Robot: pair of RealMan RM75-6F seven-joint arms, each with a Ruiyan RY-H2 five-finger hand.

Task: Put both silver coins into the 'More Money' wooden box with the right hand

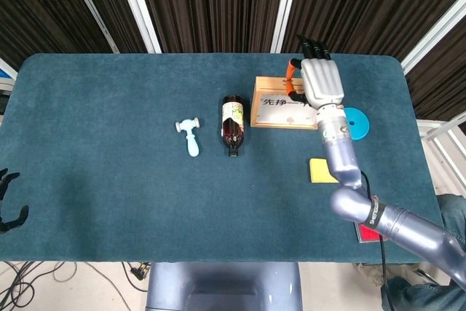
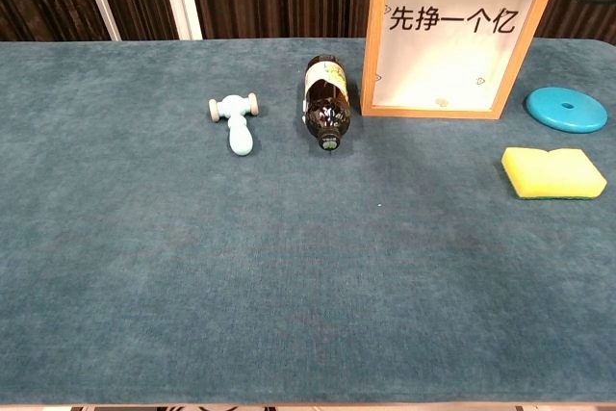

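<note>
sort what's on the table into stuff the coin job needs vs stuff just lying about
Job: 'More Money' wooden box; right hand, above the box's top in the head view. No silver coin can be made out.

Lying about: brown bottle on its side, toy hammer, blue disc, yellow sponge, red card, left hand.

Head view overhead — chest view low, frontal.

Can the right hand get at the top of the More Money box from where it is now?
Probably yes: the right hand hangs above the wooden box top, nothing between them.
</note>
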